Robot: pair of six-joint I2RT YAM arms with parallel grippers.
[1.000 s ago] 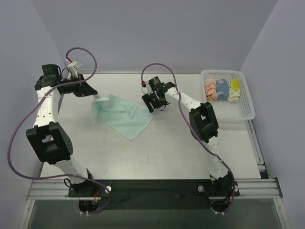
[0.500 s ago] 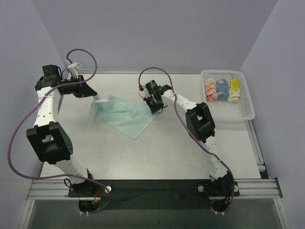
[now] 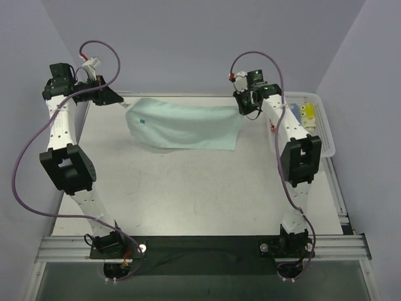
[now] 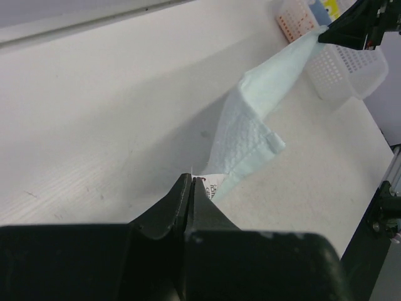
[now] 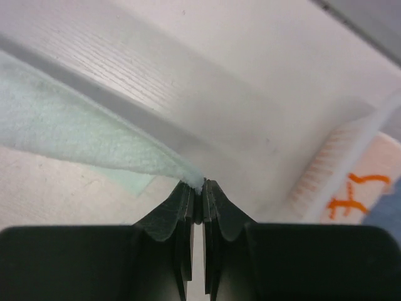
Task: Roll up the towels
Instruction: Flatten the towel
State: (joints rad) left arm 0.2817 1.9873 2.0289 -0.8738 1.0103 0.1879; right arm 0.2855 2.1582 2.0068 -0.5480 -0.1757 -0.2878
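A pale mint-green towel (image 3: 185, 123) hangs stretched between both arms above the far part of the table. My left gripper (image 3: 117, 99) is shut on its left corner by the small white tag (image 4: 213, 183). My right gripper (image 3: 241, 105) is shut on the opposite corner (image 5: 195, 182). The cloth (image 4: 260, 106) sags in the middle, its lower edge near the tabletop. Three rolled towels lie in the basket: a white one with orange (image 3: 276, 118), a blue one (image 3: 292, 116) and a yellow one (image 3: 306, 116).
A white slotted plastic basket (image 3: 326, 141) stands at the far right of the table (image 3: 188, 188), close beside my right arm. A back wall runs just behind the stretched towel. The metal rail with both arm bases lies along the near edge.
My right gripper closed on the towel's corner and carried it up and to the right. My left gripper rose slightly. The towel went from lying crumpled on the table to hanging spread between them.
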